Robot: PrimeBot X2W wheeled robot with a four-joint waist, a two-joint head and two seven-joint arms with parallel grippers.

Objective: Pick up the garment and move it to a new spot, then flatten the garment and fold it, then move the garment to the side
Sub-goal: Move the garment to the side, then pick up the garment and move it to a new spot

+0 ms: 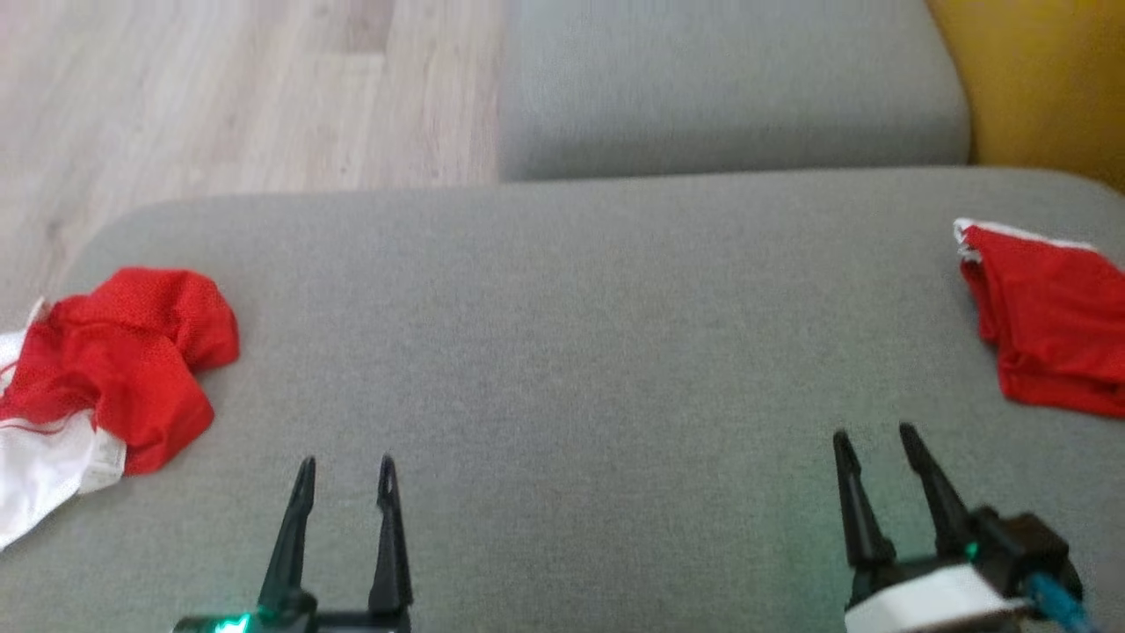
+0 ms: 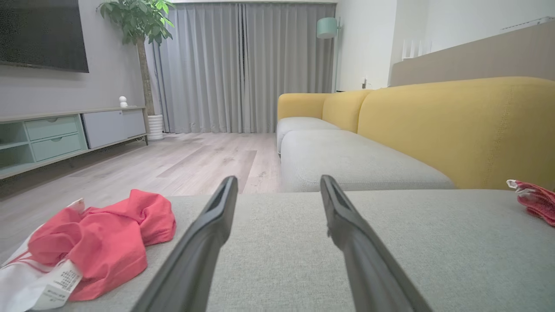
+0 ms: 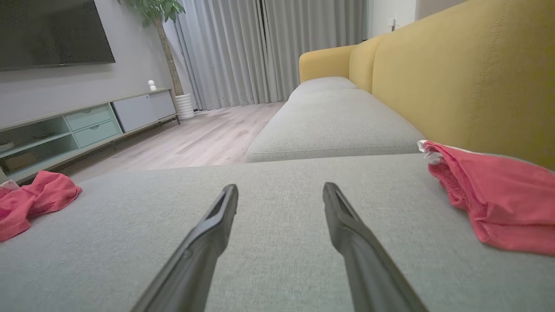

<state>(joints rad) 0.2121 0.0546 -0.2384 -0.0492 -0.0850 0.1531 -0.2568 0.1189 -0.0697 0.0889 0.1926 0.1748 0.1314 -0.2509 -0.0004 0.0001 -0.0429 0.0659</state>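
As seen from above, shows crumpled red mesh garment [image 1: 132, 360], white-lined, at left edge of grey woven sofa cushion [image 1: 562, 334], well left of left gripper [image 1: 346, 462]. Finds left gripper and right gripper [image 1: 872, 432] spread wide, holding nothing. Cuts off garment's white part at frame edge, likewise second red cloth [image 1: 1055, 325] at far right.

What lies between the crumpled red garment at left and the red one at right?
Bare grey cushion, in the head view; the open left gripper and right gripper sit nearer.
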